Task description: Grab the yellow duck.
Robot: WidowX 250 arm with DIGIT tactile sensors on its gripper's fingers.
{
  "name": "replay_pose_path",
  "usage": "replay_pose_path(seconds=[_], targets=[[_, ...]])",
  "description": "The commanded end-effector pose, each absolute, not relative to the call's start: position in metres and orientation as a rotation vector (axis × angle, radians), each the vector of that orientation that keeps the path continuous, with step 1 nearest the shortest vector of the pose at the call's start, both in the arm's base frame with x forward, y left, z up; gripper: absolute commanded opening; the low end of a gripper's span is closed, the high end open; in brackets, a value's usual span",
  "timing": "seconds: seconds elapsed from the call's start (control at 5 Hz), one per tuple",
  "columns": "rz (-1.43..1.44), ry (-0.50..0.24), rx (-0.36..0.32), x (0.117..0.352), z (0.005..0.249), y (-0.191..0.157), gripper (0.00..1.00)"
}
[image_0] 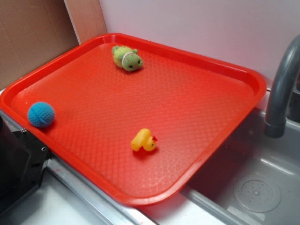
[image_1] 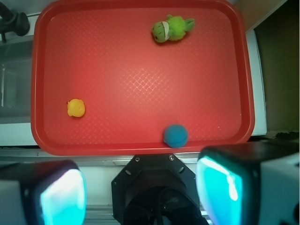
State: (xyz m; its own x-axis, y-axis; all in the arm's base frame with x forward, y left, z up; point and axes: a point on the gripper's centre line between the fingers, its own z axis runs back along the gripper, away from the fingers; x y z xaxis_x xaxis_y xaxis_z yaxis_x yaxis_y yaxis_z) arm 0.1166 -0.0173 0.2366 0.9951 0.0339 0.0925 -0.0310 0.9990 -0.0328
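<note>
Red tray [image_0: 197, 84] fills most of the exterior view, sitting tilted across the corner of a grey sink [image_0: 253, 187]; its lower right rim overhangs the basin. Textured diamond pattern on the tray floor.

Yellow duck [image_0: 143, 140] lies low and centre in the exterior view, on the tray floor, well inside the rim, red beak pointing right. From the wrist view the duck [image_1: 76, 108] sits at the left side of the frame, near the tray's left rim [image_1: 37, 93], nothing touching it.

Blue knitted ball [image_0: 41, 115] rests at the left of the exterior view, close against the tray's left rim. In the wrist view the ball [image_1: 176, 135] is at the lower centre, just inside the near rim.

Green plush toy [image_0: 126, 57] lies at the upper centre of the exterior view, near the far rim; in the wrist view it [image_1: 171, 28] is upper right of centre. All three things well apart from one another.

Grey faucet [image_0: 281, 89] curves up at the right edge of the exterior view. Cardboard [image_0: 33, 33] stands at upper left.

Fingers [image_1: 140, 192]: two pads with a cyan sheen fill the bottom corners of the wrist view, one pad [image_1: 63, 197] at left, the other at right, spread wide with nothing between them. They hang short of the tray's near rim, well apart from the duck. A dark part of the rig shows at the lower left edge of the exterior view.
</note>
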Motion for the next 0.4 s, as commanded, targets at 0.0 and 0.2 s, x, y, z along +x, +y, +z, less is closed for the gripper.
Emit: replay_pose_path(seconds=[0.0,0.2], targets=[[0.033,-0.093,-0.031,0.117,0.237,-0.017,1.0],[-0.225,0.048,0.062,0.117,0.187,-0.067,1.0]])
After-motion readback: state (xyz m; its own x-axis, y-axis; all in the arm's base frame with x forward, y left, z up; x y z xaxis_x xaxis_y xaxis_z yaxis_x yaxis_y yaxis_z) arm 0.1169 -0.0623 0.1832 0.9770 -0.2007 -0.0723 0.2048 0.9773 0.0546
